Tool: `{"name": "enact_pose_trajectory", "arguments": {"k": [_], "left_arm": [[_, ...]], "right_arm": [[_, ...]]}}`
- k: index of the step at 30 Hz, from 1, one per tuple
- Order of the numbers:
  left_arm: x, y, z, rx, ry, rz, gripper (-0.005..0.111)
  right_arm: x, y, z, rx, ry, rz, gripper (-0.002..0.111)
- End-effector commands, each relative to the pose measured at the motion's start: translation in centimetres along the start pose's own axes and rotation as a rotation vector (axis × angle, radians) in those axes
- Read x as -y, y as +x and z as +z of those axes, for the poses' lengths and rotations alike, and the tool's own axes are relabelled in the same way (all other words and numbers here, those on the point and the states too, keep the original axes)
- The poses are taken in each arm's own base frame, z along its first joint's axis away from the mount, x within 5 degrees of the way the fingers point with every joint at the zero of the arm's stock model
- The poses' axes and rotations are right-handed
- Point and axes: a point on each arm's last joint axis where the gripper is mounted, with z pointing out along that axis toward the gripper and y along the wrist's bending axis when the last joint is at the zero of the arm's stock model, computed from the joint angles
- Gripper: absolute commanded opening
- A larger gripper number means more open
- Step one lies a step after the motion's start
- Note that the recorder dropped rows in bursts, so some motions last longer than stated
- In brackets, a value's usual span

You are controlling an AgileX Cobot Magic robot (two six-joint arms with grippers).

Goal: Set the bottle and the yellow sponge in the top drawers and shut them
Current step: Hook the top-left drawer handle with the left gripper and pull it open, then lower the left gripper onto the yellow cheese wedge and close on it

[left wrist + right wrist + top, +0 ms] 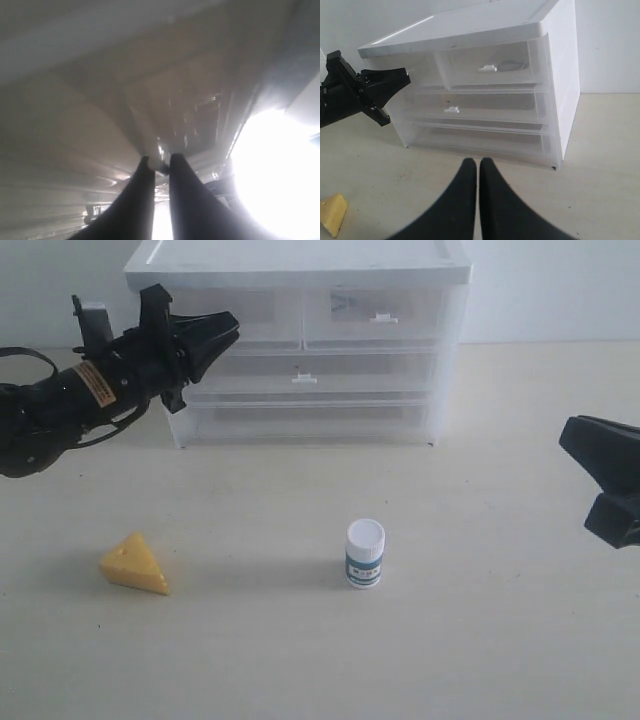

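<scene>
Exterior view: left gripper (228, 335) is up at 10 o'clock, against the left one of the 2 top drawers (262, 316) in the cabinet (300, 265). The wrist cam is blurry, but its fingers (145, 185) look nearly closed, pinching the white handle (159, 163). Right gripper (473, 161) sits at 3 o'clock, closed up, holding nothing. Bottle (365, 553) stands at 5 o'clock and yellow sponge (134, 563) at 8, both on the table (480, 640).

Left arm (50, 410): glossy black, with an orange label (96, 383) bearing dark print and a black cable (30, 354) looped alongside. Left gripper (224, 335) and right gripper (585, 480): matte black fingers, tapering to points.
</scene>
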Motion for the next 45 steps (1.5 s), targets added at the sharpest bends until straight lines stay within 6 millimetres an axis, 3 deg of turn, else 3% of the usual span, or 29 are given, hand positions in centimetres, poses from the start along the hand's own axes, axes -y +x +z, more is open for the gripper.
{"name": "enact_pose_trajectory", "arguments": {"k": [1, 3, 4, 7, 14, 17, 19, 21, 23, 25, 30, 31, 36, 43, 45], "left_arm": [[1.0, 1.4, -0.7, 0.002, -0.022, 0.136, 0.004], [2.1, 3.2, -1.6, -0.028, -0.029, 0.212, 0.004], [3.3, 5.2, -2.8, -0.057, -0.037, 0.281, 0.004], [5.1, 7.4, -4.7, -0.063, -0.049, 0.321, 0.004], [6.6, 10.1, -9.1, -0.088, -0.098, 0.336, 0.004], [6.2, 10.4, -9.3, -0.111, -0.118, 0.384, 0.006], [5.8, 10.8, -9.5, -0.17, -0.154, 0.389, 0.021], [5.7, 11.2, -9.7, -0.203, -0.159, 0.393, 0.052], [5.6, 11.8, -9.8, -0.259, -0.153, 0.383, 0.06], [5.5, 12.6, -10.1, -0.359, -0.154, 0.37, 0.057], [6.3, 15.5, -12.7, -0.515, -0.021, 0.42, 0.008], [6.6, 15.7, -13.2, -0.516, -0.014, 0.441, 0.004], [9.1, 15.9, -15.1, -0.455, 0.055, 0.611, 0.004], [6.8, 12.9, -18.3, -0.494, -0.67, 0.9, 0.004], [6.7, 12.4, -18.6, -0.445, -0.733, 0.875, 0.007]], "right_arm": [[-0.1, -0.2, 0.1, 0.005, -0.008, -0.015, 0.002], [-0.1, -0.2, 0.1, 0.005, -0.008, -0.015, 0.002], [-0.1, -0.2, 0.1, 0.005, -0.008, -0.015, 0.002], [-0.1, -0.2, 0.1, 0.004, -0.007, -0.015, 0.002], [0.0, -0.2, 0.1, 0.003, -0.005, -0.015, 0.002], [-0.1, -0.2, 0.1, 0.002, -0.006, -0.017, 0.002], [-0.1, -0.2, 0.1, 0.002, -0.006, -0.017, 0.002], [-0.1, -0.1, 0.1, -0.002, -0.01, -0.024, 0.002], [-0.2, -0.1, 0.1, -0.008, -0.018, -0.034, 0.002], [-0.3, 0.0, 0.1, -0.02, -0.037, -0.039, 0.002], [-1.1, 0.1, 0.0, -0.019, -0.12, -0.064, 0.002], [-1.1, 0.1, 0.0, -0.021, -0.121, -0.066, 0.002], [-1.0, 0.1, 0.0, -0.026, -0.114, -0.066, 0.002], [-1.0, 0.2, 0.0, -0.03, -0.113, -0.07, 0.002], [-1.0, 0.1, 0.0, -0.029, -0.112, -0.068, 0.002]]}}
